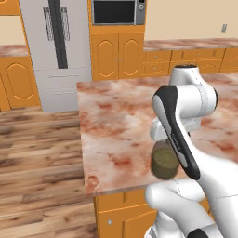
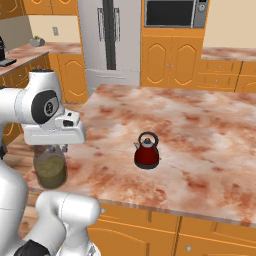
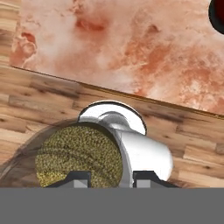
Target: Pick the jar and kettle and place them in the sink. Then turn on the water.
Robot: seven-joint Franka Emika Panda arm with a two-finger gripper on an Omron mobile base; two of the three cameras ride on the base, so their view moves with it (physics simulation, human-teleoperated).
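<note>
The desk (image 2: 200, 150) is a kitchen island with a mottled red, pink and cream marble top over orange cabinet fronts, standing on a wooden plank floor (image 1: 42, 153). Directly on the top stands the kettle (image 2: 147, 151), upright on its black base, dark red with its black arched handle up, toward the near side and well in from the edges, with bare marble all round it. The jar (image 2: 50, 167) is held in my gripper just past the near edge of the top; its base does not touch the marble.
</note>
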